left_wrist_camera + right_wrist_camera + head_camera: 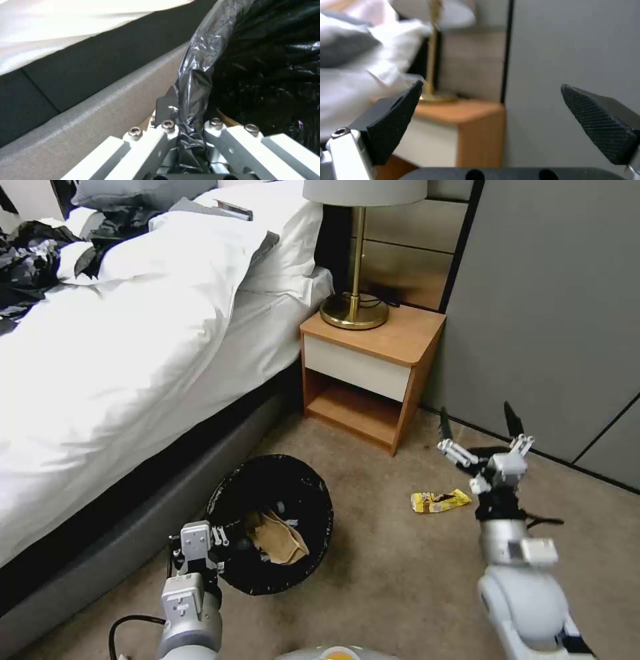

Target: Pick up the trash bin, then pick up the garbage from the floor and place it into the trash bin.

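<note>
The bin (270, 523) is held on the floor (400, 567) beside the bed (100, 380), its bag-lined rim pinched by the left tool (217, 537). A brown bag (277, 540) is seen inside. The right tool (477, 430) is raised with fingers spread, above and just beyond a yellow wrapper (439, 501).

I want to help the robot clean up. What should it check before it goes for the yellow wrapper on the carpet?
1. Left hand gripping the trash bin rim: ok, bag pinched.
2. Right hand open and empty: ok.
3. Yellow wrapper uncovered on the floor: ok.
4. Right hand over the wrapper: not ok, it's raised, pointing towards the wall.
5. Room left in bin: ok, brown paper bag inside.
6. Bin lifted off floor: cannot tell.
</note>
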